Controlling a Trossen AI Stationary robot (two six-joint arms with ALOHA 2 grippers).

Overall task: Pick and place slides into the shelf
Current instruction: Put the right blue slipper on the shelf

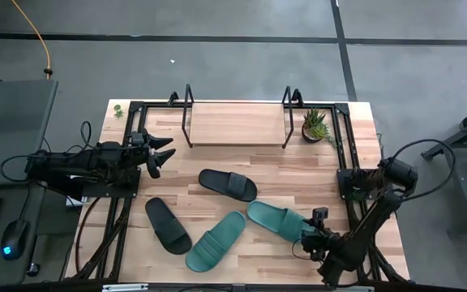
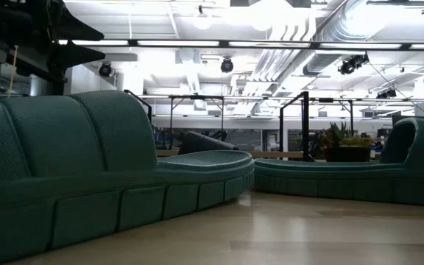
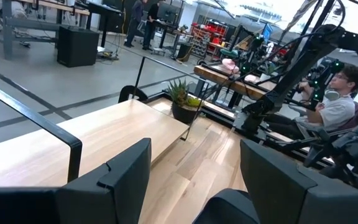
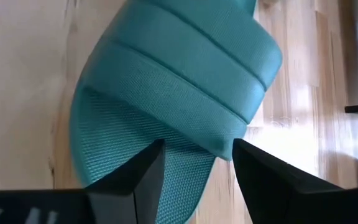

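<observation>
A: Where is the right tool [image 4: 194, 163]?

B: Over the strap end of a teal slide [image 1: 276, 219] on the table [image 1: 355, 138], fingers spread.

A: And the left tool [image 1: 162, 154]?

B: Spread too, hovering near the shelf [image 1: 237, 122].

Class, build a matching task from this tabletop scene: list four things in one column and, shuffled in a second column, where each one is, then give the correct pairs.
Things:
1. potted plant
2. right gripper
3. left gripper
4. shelf

Places:
A. at the table's far edge, board bare
B. open, at the end of a teal slide
C. on the table by the shelf's right frame end
D. open, raised near the shelf's left end

Pairs: 1-C, 2-B, 3-D, 4-A
</observation>
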